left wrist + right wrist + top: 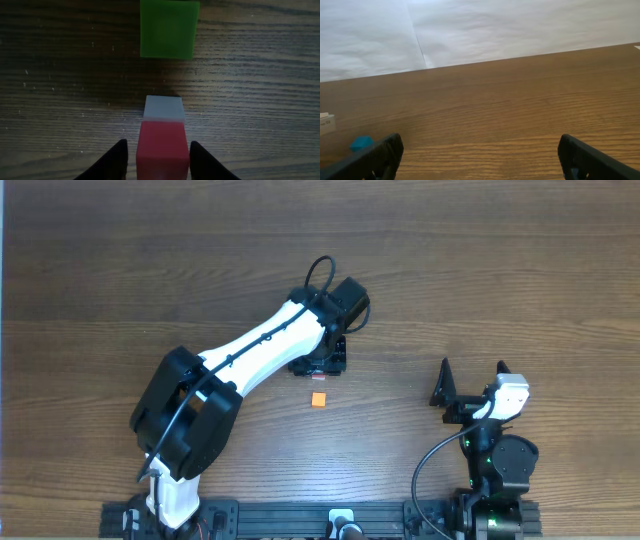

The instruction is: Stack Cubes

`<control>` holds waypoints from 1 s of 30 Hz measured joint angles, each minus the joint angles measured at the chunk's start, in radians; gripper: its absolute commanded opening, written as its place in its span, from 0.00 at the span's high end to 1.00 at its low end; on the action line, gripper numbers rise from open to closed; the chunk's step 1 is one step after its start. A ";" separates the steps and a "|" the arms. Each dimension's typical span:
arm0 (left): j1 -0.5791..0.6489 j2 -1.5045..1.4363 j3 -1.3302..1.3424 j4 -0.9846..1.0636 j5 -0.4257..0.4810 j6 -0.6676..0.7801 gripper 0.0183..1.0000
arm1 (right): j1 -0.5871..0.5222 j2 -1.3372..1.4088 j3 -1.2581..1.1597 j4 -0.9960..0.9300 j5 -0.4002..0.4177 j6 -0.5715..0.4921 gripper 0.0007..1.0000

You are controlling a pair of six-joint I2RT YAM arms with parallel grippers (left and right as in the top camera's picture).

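In the middle of the wooden bench (500, 260), the left tool (320, 362) hangs low with a red cube (162, 152) inside it. It is not clear if the tool pinches the cube or has let it go. A white cube (163, 109) shows right against the red one, on the side away from the tool. The red cube looks meant to go on top of the white one, which would explain why the tool is so low. It is hard to tell if it sits there yet.

A green cube (168, 27) lies a bit past them, apart, likely for a later turn. A small orange cube (318, 400) lies just on the near side of the left tool.

The right tool (472, 366) is spread wide and holds nothing. It is at the near right, out of the way.

The bench is brown wood with long lines in it. A white wall (470, 35) stands behind its far edge. A small blue thing (361, 143) lies on the bench.
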 measured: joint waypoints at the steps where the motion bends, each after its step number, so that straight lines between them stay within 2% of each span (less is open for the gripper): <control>1: 0.000 0.000 0.000 0.000 0.000 0.000 0.58 | 0.000 0.000 0.000 0.000 0.000 0.001 0.01; 4: 0.000 0.000 0.000 -0.003 0.000 0.000 0.58 | 0.000 0.000 0.000 0.000 0.000 0.000 0.01; 15: -0.010 -0.012 0.000 -0.045 -0.004 -0.003 0.43 | 0.000 0.000 0.000 0.000 0.000 0.001 0.01; 30: -0.118 -0.070 -0.005 -0.154 0.022 -0.024 0.47 | 0.000 0.000 0.000 0.000 0.000 0.000 0.01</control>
